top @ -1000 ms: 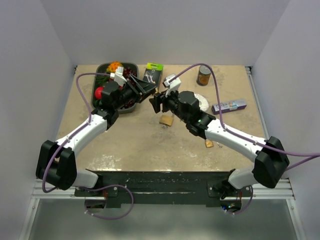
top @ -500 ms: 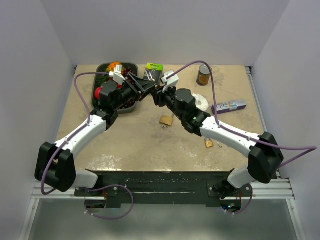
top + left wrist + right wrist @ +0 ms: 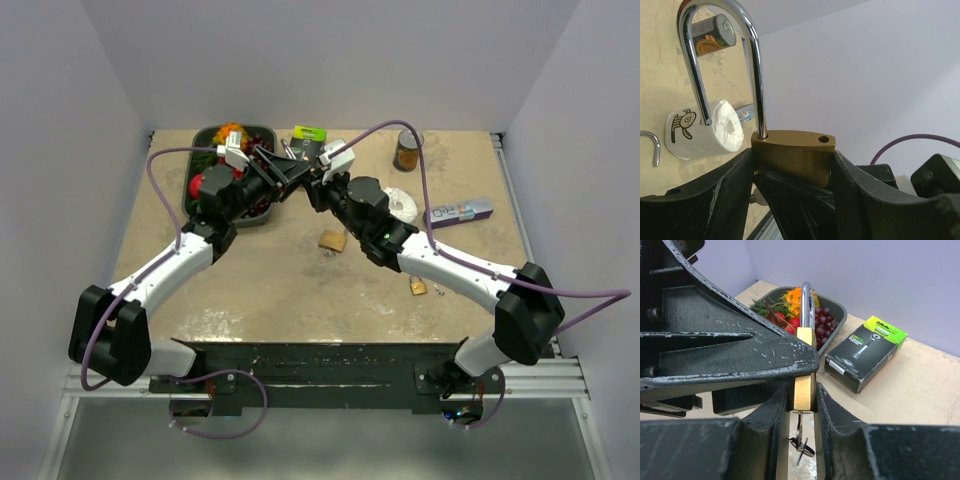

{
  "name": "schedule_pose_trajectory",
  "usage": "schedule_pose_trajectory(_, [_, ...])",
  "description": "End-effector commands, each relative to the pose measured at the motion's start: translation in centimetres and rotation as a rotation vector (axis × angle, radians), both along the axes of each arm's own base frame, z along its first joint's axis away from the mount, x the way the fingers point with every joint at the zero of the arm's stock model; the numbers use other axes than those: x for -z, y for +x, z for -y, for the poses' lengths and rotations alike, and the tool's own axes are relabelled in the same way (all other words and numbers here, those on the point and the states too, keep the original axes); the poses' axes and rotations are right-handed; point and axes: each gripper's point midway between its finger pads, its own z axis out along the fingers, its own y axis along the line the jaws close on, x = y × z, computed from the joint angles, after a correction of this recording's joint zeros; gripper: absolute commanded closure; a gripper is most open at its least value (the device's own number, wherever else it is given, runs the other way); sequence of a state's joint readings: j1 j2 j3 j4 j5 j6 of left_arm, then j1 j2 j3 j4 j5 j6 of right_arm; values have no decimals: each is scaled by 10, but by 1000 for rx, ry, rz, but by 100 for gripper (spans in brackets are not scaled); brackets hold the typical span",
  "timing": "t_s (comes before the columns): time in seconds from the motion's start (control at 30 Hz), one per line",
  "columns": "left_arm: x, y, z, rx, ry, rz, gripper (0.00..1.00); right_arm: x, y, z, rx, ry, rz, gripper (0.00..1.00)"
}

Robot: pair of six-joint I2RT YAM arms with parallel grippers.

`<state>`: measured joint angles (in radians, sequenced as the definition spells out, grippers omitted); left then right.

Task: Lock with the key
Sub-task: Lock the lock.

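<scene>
A brass padlock (image 3: 792, 155) with its steel shackle (image 3: 725, 50) sprung open is clamped between the fingers of my left gripper (image 3: 792, 167). The grippers meet above the table's far middle in the top view: the left gripper (image 3: 286, 172), the right gripper (image 3: 316, 188). In the right wrist view the padlock (image 3: 804, 375) shows edge-on. My right gripper (image 3: 804, 405) has its fingers close on either side of the padlock's lower end. The key (image 3: 801, 437) sticks out of the padlock's underside with its ring and hangs free between those fingers.
A dark tray (image 3: 250, 128) of fruit and vegetables sits far left. A black and green razor box (image 3: 308, 140), a can (image 3: 407, 150), a white toilet paper roll (image 3: 403, 203) and a purple box (image 3: 458, 212) lie behind. Two more padlocks (image 3: 333, 240) (image 3: 418, 287) lie on the table.
My right gripper has moved up and left to the padlock held by my left gripper, which has barely moved. The right fingers now straddle the padlock's lower end.
</scene>
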<state>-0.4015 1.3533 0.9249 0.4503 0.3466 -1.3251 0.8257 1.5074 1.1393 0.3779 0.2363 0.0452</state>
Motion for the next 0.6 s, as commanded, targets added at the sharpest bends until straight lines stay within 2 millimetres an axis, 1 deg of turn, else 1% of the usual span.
schedule_pose_trajectory(0.0, [-49, -30, 7, 73, -84, 123, 100, -44, 11, 13, 82, 59, 103, 100])
schedule_pose_trajectory(0.03, [-48, -29, 6, 69, -83, 119, 100, -48, 9, 16, 82, 64, 108, 100])
schedule_pose_trajectory(0.07, [-45, -30, 6, 66, -79, 111, 98, -47, 7, 18, 82, 61, 105, 100])
schedule_pose_trajectory(0.1, [-44, -29, 5, 62, -77, 109, 93, -48, 5, 20, 84, 63, 106, 100])
schedule_pose_trajectory(0.13, [-44, -29, 4, 57, -77, 110, 86, -54, 2, 23, 84, 78, 111, 100])
schedule_pose_trajectory(0.17, [-43, -29, 3, 55, -74, 111, 74, -55, 0, 25, 83, 81, 106, 100])
schedule_pose_trajectory(0.2, [-42, -27, 1, 49, -70, 112, 72, -53, -1, 26, 80, 77, 103, 100])
schedule_pose_trajectory(0.23, [-40, -25, -1, 45, -67, 109, 70, -55, -3, 29, 80, 84, 104, 100])
schedule_pose_trajectory(0.27, [-38, -24, -2, 41, -64, 102, 64, -59, -8, 32, 76, 94, 103, 100])
schedule_pose_trajectory(0.3, [-37, -22, -4, 36, -61, 99, 62, -56, -10, 33, 71, 92, 94, 100])
schedule_pose_trajectory(0.37, [-33, -21, -5, 33, -58, 93, 61, -54, -15, 38, 69, 97, 86, 100])
schedule_pose_trajectory(0.43, [-31, -20, -7, 29, -54, 93, 58, -51, -17, 40, 75, 94, 79, 100])
schedule_pose_trajectory(0.53, [-29, -20, -7, 34, -49, 97, 45, -50, -19, 46, 86, 91, 78, 100])
schedule_pose_trajectory(0.57, [-28, -19, -8, 28, -42, 102, 33, -49, -20, 47, 91, 85, 76, 100])
